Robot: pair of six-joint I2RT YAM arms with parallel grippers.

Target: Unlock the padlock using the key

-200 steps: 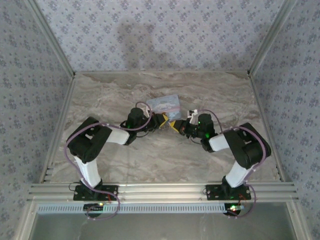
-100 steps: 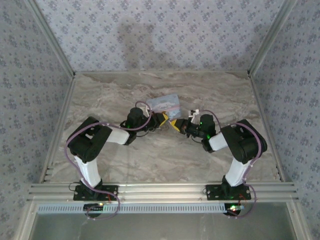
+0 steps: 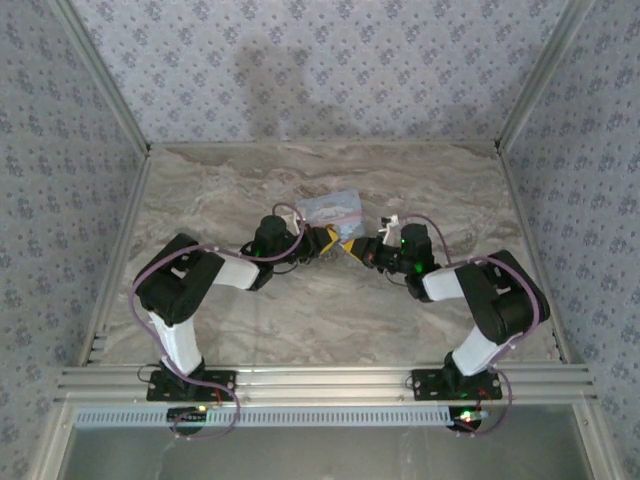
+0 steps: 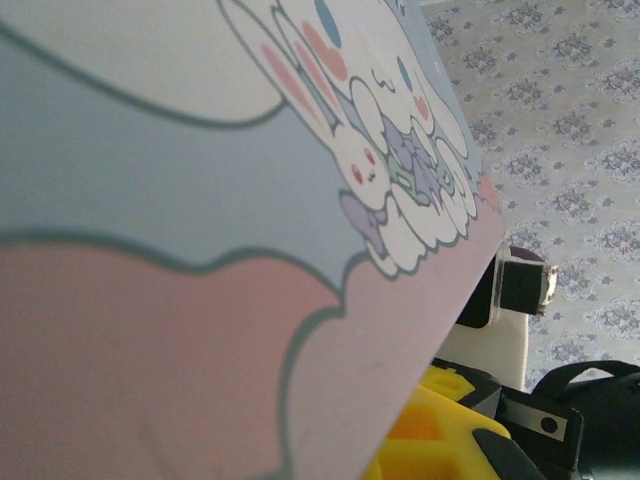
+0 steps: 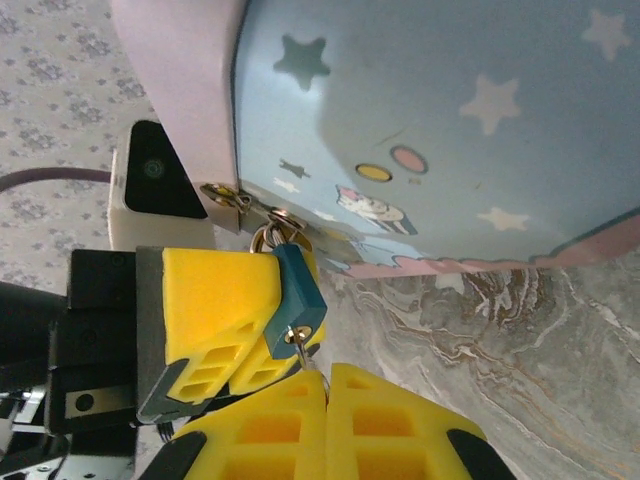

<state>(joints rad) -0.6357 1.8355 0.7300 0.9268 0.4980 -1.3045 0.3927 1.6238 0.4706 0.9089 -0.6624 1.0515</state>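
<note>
left hand (image 5: 285, 335) clamps the teal padlock (image 5: 298, 300), which hangs from the pale blue tin (image 5: 430, 130) near the middle of the tabletop (image 3: 300, 310), toward its far edge; right hand (image 5: 326, 385), fingers pressed together, pinches the small key (image 5: 303, 358) at the padlock's base.

Soft even light, faint shadow on back wall; left-wrist close-up blurred.

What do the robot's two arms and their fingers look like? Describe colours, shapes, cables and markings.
The left arm and right arm have chunky black joints and white links. A thin purple cable loops along each. The fingers are bright yellow blocks with ribbed cut-outs, and green lights glow near the right wrist.
</note>
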